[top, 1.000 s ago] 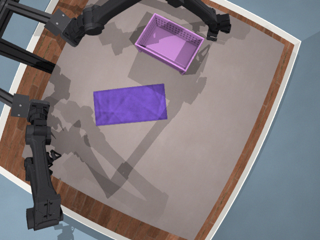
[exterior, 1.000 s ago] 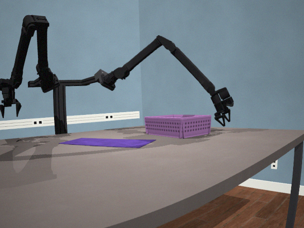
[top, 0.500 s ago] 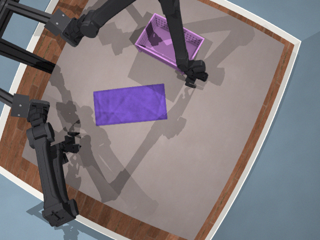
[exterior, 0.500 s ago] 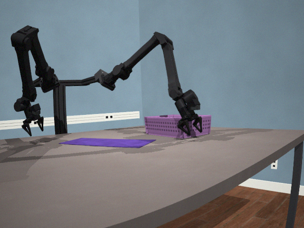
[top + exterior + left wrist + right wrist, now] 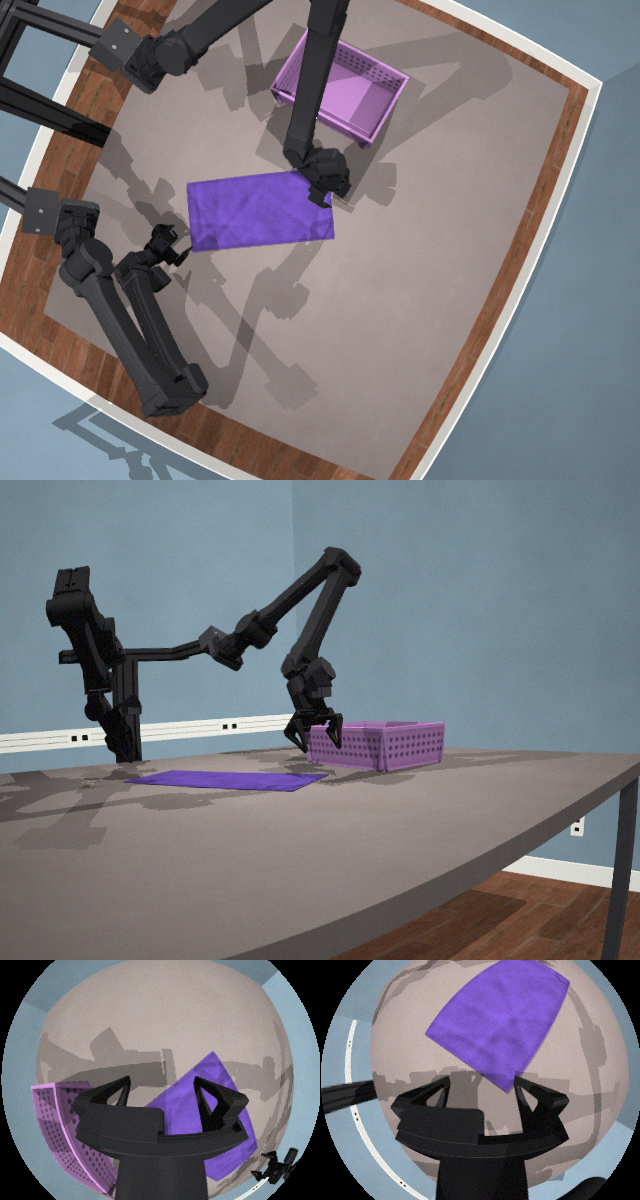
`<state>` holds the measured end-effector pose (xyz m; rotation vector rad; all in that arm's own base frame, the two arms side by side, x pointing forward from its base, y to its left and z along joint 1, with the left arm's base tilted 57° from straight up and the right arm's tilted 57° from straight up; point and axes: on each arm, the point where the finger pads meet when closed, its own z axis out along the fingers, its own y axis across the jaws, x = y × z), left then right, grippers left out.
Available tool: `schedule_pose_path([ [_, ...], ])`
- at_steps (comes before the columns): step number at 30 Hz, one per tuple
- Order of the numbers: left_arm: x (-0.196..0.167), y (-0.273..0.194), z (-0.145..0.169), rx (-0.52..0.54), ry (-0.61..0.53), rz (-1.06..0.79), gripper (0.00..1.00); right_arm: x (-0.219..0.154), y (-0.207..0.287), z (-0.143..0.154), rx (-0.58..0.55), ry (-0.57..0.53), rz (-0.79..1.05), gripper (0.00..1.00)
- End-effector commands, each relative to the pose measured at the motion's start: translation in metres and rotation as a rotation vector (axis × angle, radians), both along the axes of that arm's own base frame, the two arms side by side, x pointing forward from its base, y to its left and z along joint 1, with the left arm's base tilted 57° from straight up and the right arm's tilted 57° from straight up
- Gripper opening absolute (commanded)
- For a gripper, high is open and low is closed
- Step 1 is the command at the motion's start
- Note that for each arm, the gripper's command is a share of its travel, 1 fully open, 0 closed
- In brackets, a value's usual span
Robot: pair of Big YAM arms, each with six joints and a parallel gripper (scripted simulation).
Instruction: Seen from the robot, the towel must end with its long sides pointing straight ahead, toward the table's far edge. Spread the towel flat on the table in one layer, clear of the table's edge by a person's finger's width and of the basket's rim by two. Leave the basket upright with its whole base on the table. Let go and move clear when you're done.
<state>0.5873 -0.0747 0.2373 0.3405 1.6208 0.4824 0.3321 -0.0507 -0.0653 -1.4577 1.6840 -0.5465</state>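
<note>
towel (image 5: 258, 211) (image 5: 227, 780) (image 5: 182, 1102) (image 5: 500, 1015): flat, center of top frame
left pincer (image 5: 339, 205) (image 5: 322, 748) (image 5: 162, 1079): apart, near its right end
right pincer (image 5: 186, 254) (image 5: 120, 752) (image 5: 255, 1163) (image 5: 481, 1079): mine too, apart, by its lower-left corner
</note>
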Motion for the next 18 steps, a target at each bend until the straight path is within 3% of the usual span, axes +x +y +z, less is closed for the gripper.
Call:
schedule_pose_path([
  [1, -0.022, -0.035, -0.028, 0.034, 0.010, -0.054, 1.00, -0.030, 0.047, -0.010, -0.113, 0.008, 0.146, 1.00],
  [5, -0.036, -0.042, -0.043, 0.043, 0.024, -0.058, 1.00, -0.036, 0.068, -0.015, -0.181, 0.003, 0.230, 1.00],
  [6, -0.033, -0.044, -0.020, 0.029, -0.020, -0.057, 1.00, -0.037, 0.072, -0.015, -0.193, 0.002, 0.245, 1.00],
  [7, -0.033, -0.044, -0.020, 0.018, -0.021, -0.056, 1.00, -0.038, 0.074, -0.016, -0.200, 0.002, 0.255, 1.00],
  [18, -0.032, -0.037, -0.021, 0.019, -0.016, -0.046, 1.00, -0.050, 0.077, -0.017, -0.185, 0.029, 0.246, 1.00],
])
